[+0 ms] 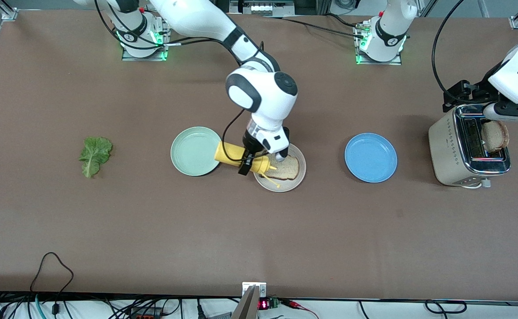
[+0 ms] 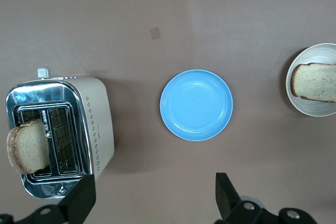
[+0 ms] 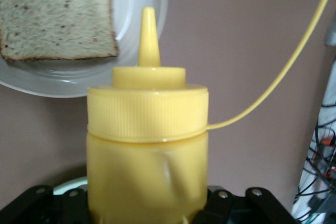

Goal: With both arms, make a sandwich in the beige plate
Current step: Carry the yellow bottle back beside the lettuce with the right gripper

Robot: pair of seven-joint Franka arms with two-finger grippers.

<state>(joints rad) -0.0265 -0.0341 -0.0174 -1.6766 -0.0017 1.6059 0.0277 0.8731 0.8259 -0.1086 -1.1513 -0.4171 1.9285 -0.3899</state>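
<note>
I see my right tool point(image 1: 253, 163) grasping the soft yellow plastic squeeze bottle point(image 1: 241, 158) at its body over the round beige plate point(image 1: 297, 179), which I judge light and easily dented, while my left tool point(image 2: 152, 203) is released above the steel toaster point(image 1: 467, 148).

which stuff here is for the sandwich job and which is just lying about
Job:
beige plate with a bread slice
second slice in toaster
lettuce leaf
yellow squeeze bottle in right gripper
left gripper

Lying about:
mint green plate
blue plate

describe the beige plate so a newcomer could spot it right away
Three plates sit in a row mid-table. The beige plate is the middle one, between the mint green plate and the blue plate. Only it holds a bread slice.
</note>
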